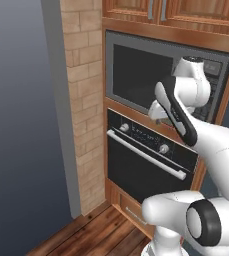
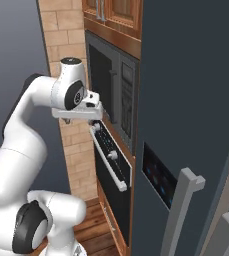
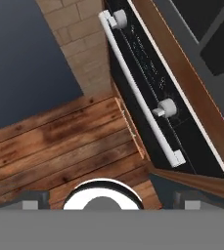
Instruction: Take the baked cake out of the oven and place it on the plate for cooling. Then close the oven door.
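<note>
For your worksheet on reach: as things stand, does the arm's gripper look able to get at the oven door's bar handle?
Probably yes. The gripper hangs just above the closed oven door, jaws open, and nothing lies between it and the bar handle.

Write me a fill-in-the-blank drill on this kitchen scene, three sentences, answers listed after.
1. The black built-in oven's door, with its long silver bar handle, is ____.
2. The grey microwave sits directly ____ the oven.
3. The white arm's two-finger gripper hangs in front of the oven's control strip with its jaws ____.

Missing words: shut; above; open
</note>
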{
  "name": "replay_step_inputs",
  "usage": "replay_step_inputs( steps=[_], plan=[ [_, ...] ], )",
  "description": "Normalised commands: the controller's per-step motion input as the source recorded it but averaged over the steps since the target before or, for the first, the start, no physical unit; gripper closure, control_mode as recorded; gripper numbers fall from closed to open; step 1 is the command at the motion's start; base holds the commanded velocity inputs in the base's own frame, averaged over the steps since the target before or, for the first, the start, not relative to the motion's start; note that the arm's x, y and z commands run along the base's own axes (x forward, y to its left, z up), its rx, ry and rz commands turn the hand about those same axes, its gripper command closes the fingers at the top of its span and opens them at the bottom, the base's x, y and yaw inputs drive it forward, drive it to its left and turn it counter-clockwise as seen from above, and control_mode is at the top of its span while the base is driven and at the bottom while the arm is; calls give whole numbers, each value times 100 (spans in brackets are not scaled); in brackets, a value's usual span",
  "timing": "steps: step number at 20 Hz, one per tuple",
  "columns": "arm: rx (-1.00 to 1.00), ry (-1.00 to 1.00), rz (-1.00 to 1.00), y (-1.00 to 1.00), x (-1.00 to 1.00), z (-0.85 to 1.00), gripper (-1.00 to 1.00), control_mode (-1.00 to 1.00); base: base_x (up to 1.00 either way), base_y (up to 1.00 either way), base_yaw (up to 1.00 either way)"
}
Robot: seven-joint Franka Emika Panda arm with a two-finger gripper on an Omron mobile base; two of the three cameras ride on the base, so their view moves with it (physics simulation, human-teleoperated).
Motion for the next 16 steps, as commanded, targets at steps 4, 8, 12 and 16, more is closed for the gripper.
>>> replay_step_inputs(
  steps=[4,8,12,16],
  plan=[
    [-21,-2,1,58,-16,0,-100,-100,0,0,0],
    [-30,-2,0,68,-4,-8,-100,-100,0,0,0],
    [-31,0,-1,46,0,-29,-100,-100,0,0,0],
    [-25,0,-6,8,-3,-45,-100,-100,0,0,0]
  ],
)
